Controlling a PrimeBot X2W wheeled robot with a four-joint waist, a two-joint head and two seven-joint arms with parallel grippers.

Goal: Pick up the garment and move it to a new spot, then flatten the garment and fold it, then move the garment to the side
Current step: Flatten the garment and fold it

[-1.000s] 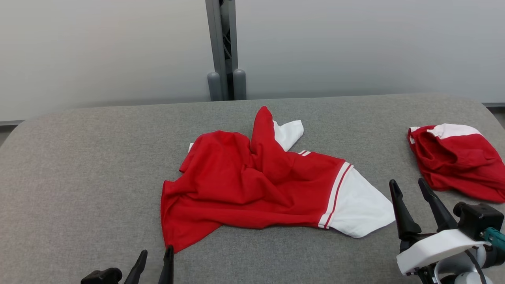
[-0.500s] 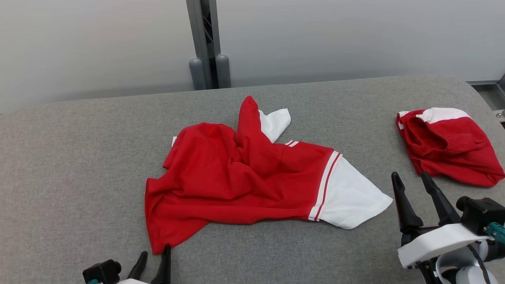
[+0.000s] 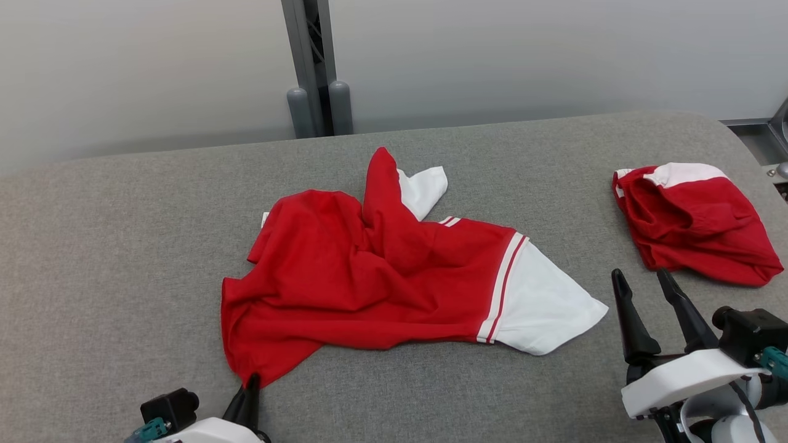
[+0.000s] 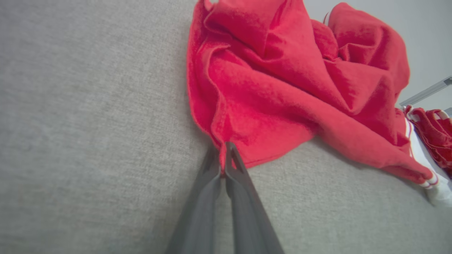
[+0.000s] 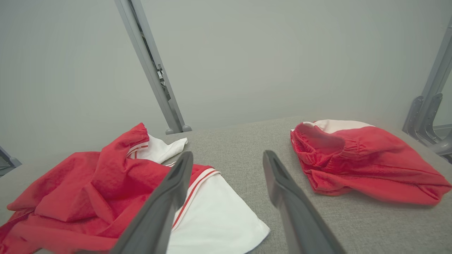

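Note:
A crumpled red garment (image 3: pixel 369 277) with white sleeves and striped trim lies in the middle of the grey padded table (image 3: pixel 111 246). My left gripper (image 3: pixel 251 384) is shut on its near-left corner; in the left wrist view the left gripper (image 4: pixel 221 158) pinches the red hem of the garment (image 4: pixel 282 91) between its two dark fingers. My right gripper (image 3: pixel 643 283) hovers open above the table, just right of the white sleeve (image 3: pixel 542 307). In the right wrist view the right gripper (image 5: pixel 227 160) spreads wide over bare table, with the garment (image 5: pixel 88 190) at its left.
A second bunched red and white garment (image 3: pixel 692 221) lies at the table's far right, also seen as the bunched garment (image 5: pixel 360 158) in the right wrist view. A grey metal post (image 3: pixel 311 67) stands behind the table against a pale wall. Metal framing (image 3: pixel 775 132) shows past the right edge.
My left gripper has moved forward to the garment's near-left corner and shut on it. The head camera has turned, shifting the whole picture left. The right gripper has stayed open.

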